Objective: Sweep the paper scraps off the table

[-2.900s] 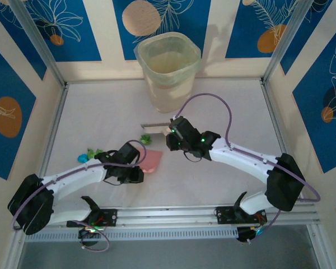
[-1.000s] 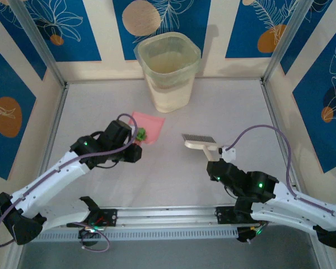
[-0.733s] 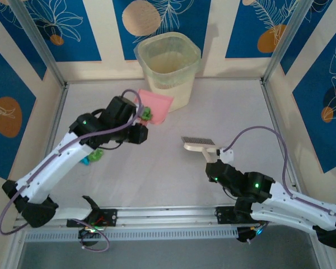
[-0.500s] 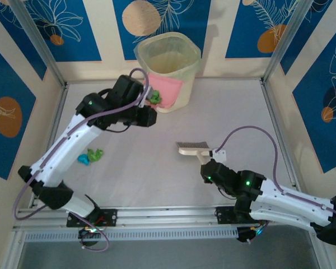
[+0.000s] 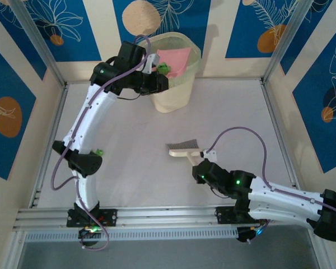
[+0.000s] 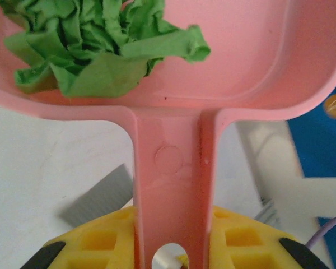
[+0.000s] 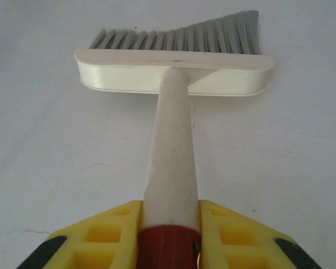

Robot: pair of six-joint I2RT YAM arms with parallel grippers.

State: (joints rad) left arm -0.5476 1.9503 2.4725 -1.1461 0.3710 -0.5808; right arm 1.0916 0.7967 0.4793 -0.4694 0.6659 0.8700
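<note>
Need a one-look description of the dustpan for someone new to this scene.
At the back of the table stands a pale translucent bin. Above its rim the left end effector holds the dustpan. It is the one flat pink thing, with a green paper wad in it.

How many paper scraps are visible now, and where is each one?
2. One green scrap lies in the pink dustpan, held over the bin. The other green scrap lies on the table beside the left arm. More may be hidden under that arm.

Paper scraps in dustpan over bin
</note>
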